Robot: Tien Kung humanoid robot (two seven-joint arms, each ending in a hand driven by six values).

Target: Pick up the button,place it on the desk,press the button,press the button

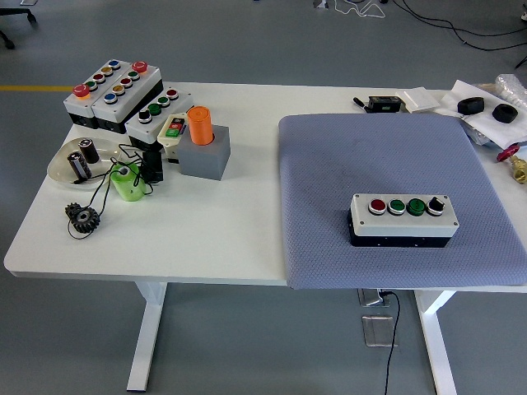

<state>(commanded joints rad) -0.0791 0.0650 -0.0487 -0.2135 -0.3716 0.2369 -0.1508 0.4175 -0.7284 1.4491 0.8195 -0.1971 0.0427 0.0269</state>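
My hands out of sight, button box on grey mat right, more boxes, orange cylinder, gears far left, white table, grey floor.

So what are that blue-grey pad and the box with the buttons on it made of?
The pad looks like woven or knitted fabric: matte, with a fine dotted texture. The button box seems to be hard plastic, with a smooth off-white lid over a black base; its button rims look shiny, perhaps metal.

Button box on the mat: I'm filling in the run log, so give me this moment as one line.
button box: flat on grey mat, untouched | hands: none in view | spare boxes: far left of table
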